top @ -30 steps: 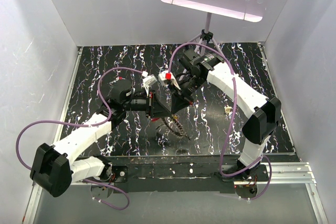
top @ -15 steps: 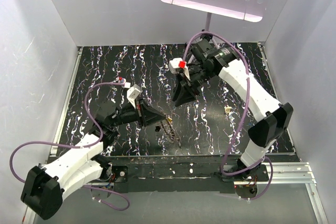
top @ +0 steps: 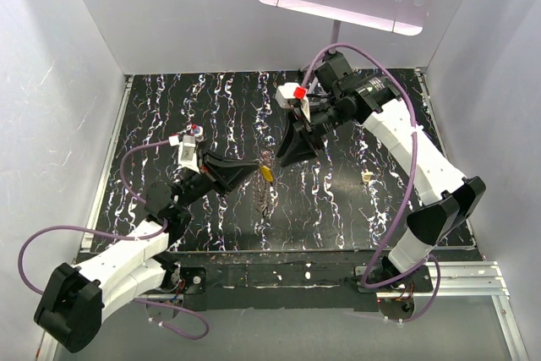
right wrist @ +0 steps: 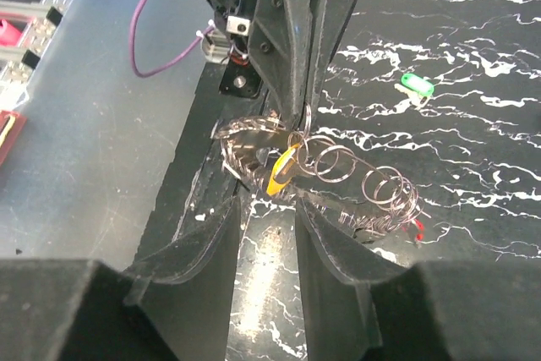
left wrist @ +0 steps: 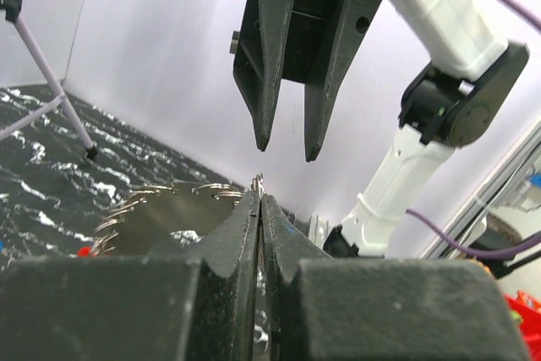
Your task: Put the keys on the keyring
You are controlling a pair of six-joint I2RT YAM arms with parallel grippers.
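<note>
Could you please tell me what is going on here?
The left gripper is shut on the keyring and holds it up. A yellow key and a string of wire rings hang from it. The right gripper is open close by, holding nothing. A green key and a beige key lie loose on the table, not yet on the keyring.

1 keyring (right wrist: 245,143), 4 keys (right wrist: 283,172)
</note>
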